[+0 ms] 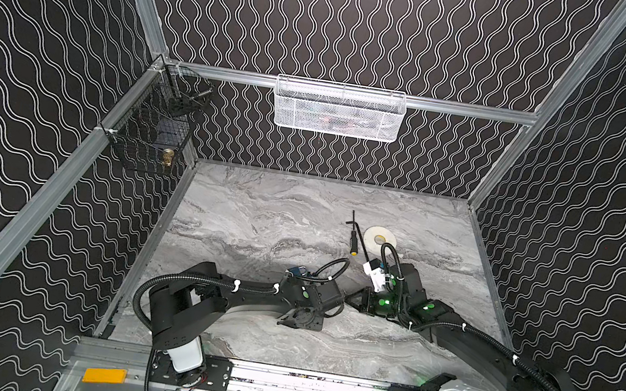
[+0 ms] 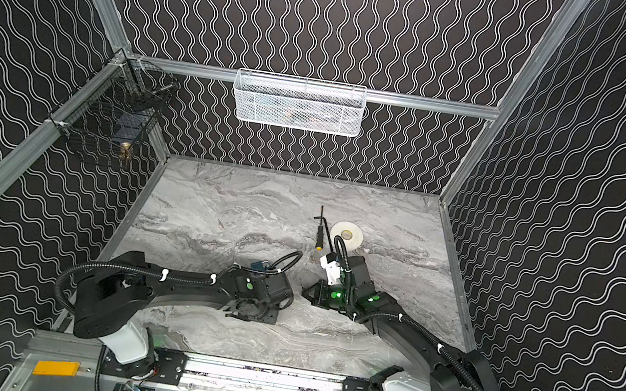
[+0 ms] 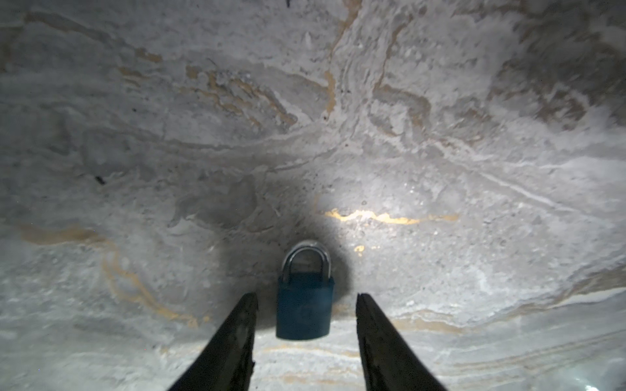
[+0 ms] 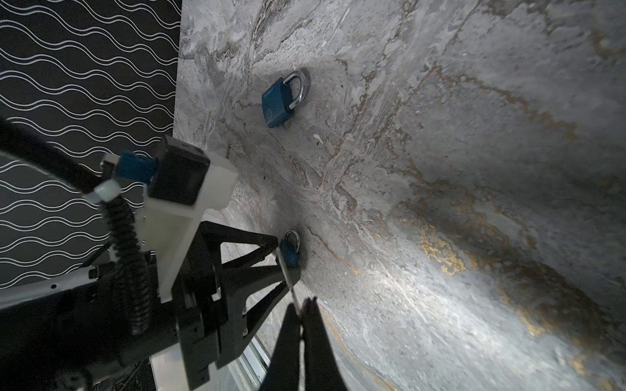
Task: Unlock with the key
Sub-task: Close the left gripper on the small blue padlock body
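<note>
See only thin sliver of key (image 4: 286, 273), with rest buried in right pincer (image 4: 302, 303). Catch just corner of blue padlock (image 1: 296, 270) behind left arm's cable (image 1: 330, 268). Cannot make out white mesh basket (image 1: 298, 110) contents. Cannot name small brass thing (image 1: 168, 157) in black wire basket (image 1: 128, 154).

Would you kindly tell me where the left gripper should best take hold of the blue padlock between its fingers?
Probably the blue body of the padlock, across its two straight side edges, coming from the base end. It lies flat, shackle pointing away, and the open left gripper straddles it.
</note>
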Action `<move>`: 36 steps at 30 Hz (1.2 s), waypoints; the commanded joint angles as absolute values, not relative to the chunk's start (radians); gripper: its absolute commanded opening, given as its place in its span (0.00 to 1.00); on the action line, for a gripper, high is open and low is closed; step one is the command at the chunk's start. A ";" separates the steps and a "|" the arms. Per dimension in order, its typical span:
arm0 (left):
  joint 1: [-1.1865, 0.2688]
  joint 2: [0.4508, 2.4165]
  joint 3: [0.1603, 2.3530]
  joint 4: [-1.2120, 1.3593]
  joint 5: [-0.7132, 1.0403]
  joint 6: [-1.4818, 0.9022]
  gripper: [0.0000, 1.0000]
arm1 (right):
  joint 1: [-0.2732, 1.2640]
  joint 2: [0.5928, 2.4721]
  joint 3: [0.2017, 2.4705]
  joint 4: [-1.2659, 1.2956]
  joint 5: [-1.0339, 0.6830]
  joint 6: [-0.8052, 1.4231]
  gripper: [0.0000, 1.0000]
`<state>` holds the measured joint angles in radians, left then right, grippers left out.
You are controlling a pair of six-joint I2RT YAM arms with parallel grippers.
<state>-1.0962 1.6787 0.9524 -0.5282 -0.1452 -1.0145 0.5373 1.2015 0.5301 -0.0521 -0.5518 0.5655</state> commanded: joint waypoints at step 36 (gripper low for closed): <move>-1.115 1.783 1.073 -0.721 -0.203 -0.907 0.42 | 0.525 1.211 0.520 0.004 -0.592 0.590 0.00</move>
